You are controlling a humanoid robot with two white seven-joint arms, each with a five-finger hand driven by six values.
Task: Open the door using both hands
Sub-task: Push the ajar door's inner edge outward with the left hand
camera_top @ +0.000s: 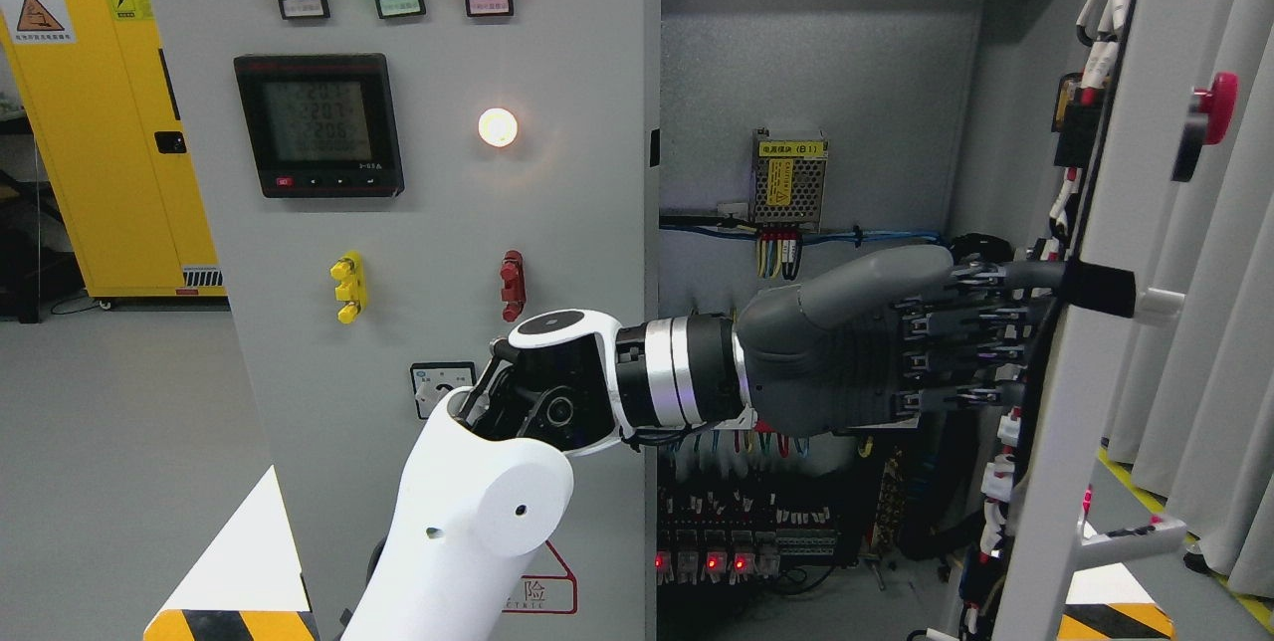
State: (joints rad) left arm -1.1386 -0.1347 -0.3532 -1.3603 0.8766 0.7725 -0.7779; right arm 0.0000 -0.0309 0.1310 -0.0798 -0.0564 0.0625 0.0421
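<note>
The left robot hand (896,342) reaches across from the lower left, its grey fingers (955,337) stretched out flat and pressed against the inner face of the cabinet door (1085,223), just below a black handle (1100,288); whether any fingertip hooks the door's edge is hard to tell. The door stands swung open, edge-on just beyond the fingertips. Behind the hand lies the cabinet interior (826,74) with wiring, and back along the arm, the closed panel (428,203) with its lamps.
</note>
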